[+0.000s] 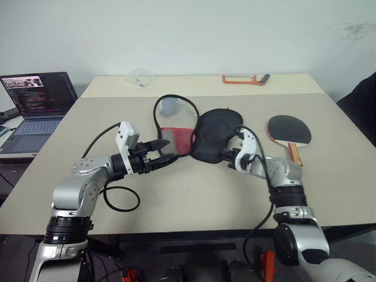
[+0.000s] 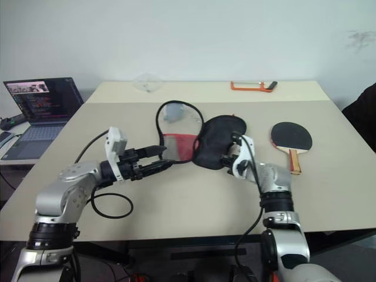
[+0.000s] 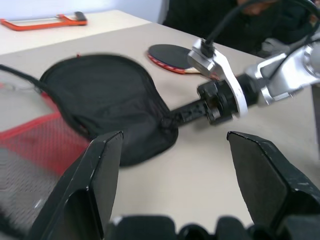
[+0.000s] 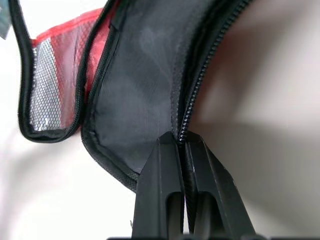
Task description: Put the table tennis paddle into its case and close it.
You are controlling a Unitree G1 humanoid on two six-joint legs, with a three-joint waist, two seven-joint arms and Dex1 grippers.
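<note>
The case (image 1: 214, 138) lies unzipped mid-table, its black half folded beside the red mesh half (image 1: 176, 138), and the zipper rim loops toward the back. The table tennis paddle (image 1: 289, 130) rests flat to the right of the case, black face up, handle pointing toward me. My right gripper (image 4: 182, 145) is shut on the case's zipper edge at the near side of the black half (image 1: 226, 157). My left gripper (image 1: 170, 150) hovers open and level just left of the red mesh half, holding nothing. In the left wrist view its two fingers (image 3: 100, 175) frame the case (image 3: 110, 95).
A laptop (image 1: 38, 103) stands open on a lower table at the left. An orange-framed tool (image 1: 244, 79) and a clear plastic piece (image 1: 141, 75) lie on the far table section. A person's dark sleeve (image 1: 361, 100) shows at the right edge. Arm cables hang over the near table.
</note>
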